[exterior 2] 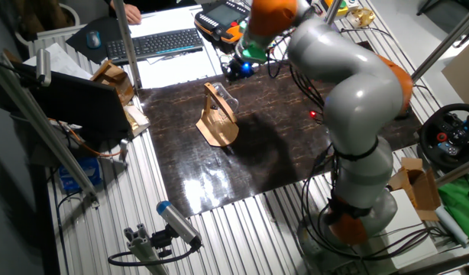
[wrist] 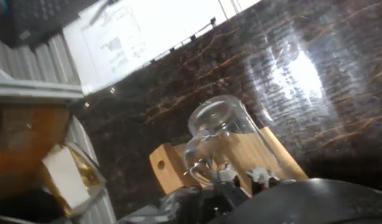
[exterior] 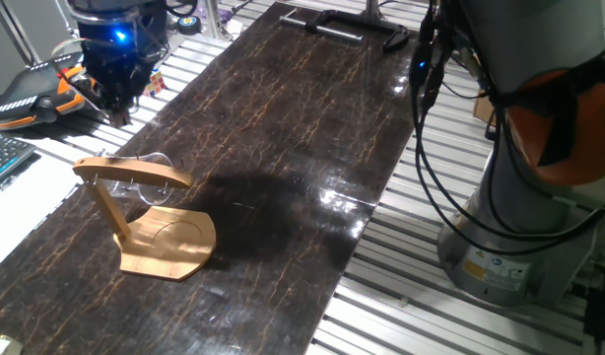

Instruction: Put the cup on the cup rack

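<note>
The cup rack (exterior: 165, 242) is a light wooden stand at the left of the dark table. It also shows in the other fixed view (exterior 2: 218, 122) and in the hand view (wrist: 172, 168). The cup (exterior: 157, 187), clear glass, sits under the rack's curved top arm and seems to hang there. It also shows in the other fixed view (exterior 2: 229, 99) and in the hand view (wrist: 219, 137). My gripper (exterior: 115, 97) is up and behind the rack, apart from the cup. It holds nothing, and in the hand view (wrist: 242, 177) its tips stand apart.
A keyboard (exterior: 2, 158) and white papers lie left of the table. An orange and black pendant (exterior: 36, 94) lies near the gripper. A black metal bar (exterior: 332, 22) is at the far end. The robot base (exterior: 509, 217) stands at the right.
</note>
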`<state>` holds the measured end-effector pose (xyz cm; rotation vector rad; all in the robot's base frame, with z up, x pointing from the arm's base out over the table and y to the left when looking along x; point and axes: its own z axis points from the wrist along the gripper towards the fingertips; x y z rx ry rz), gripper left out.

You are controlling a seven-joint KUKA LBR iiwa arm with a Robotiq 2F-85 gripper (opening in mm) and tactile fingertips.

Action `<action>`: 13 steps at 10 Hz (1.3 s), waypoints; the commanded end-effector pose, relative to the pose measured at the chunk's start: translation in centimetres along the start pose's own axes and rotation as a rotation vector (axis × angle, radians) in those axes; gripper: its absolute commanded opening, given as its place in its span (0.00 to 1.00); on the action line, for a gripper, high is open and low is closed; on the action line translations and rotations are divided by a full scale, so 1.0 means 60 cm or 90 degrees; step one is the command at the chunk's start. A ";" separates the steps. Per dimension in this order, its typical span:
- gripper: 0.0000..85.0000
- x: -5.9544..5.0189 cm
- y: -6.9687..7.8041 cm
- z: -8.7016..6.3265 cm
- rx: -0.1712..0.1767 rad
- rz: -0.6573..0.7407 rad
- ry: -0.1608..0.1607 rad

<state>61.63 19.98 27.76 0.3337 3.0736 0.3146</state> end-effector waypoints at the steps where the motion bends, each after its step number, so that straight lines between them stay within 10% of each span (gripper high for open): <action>1: 0.01 -0.002 -0.007 -0.002 0.079 -0.064 0.001; 6: 0.01 -0.020 -0.101 -0.008 0.081 -0.133 -0.002; 13: 0.01 -0.028 -0.097 -0.001 0.067 -0.129 -0.011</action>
